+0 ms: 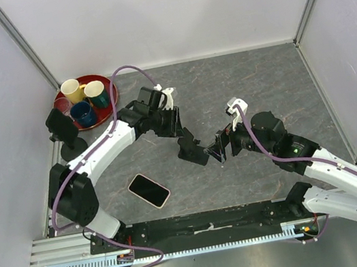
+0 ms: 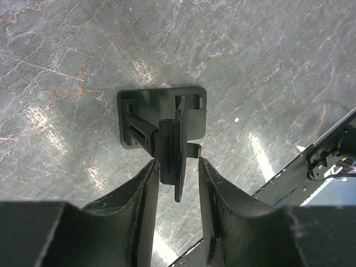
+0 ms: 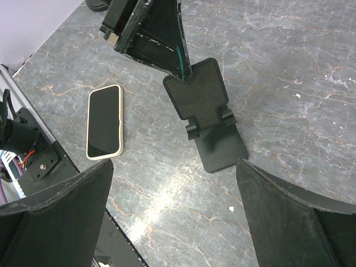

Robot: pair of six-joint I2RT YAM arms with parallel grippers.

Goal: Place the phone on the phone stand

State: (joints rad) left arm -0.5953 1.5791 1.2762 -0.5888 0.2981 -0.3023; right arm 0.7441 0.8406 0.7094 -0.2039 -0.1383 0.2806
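Note:
The phone (image 1: 149, 190) lies flat, screen up, in a pale case on the grey marble table, near the front left; the right wrist view has the phone (image 3: 104, 121) to the left of the stand. The black phone stand (image 1: 193, 151) stands mid-table with its back plate upright. My left gripper (image 1: 184, 135) hangs over the stand's top. In the left wrist view the left gripper (image 2: 177, 161) straddles the back plate's upper edge (image 2: 179, 172), with a gap showing beside the right finger (image 2: 210, 189). My right gripper (image 3: 173, 166) stands wide open above the table, just to the right of the stand, holding nothing.
A red tray (image 1: 104, 81) with four cups sits at the back left. A black object on a round foot (image 1: 62, 130) stands at the left edge. A metal rail (image 1: 208, 221) runs along the front. White walls close in the other sides.

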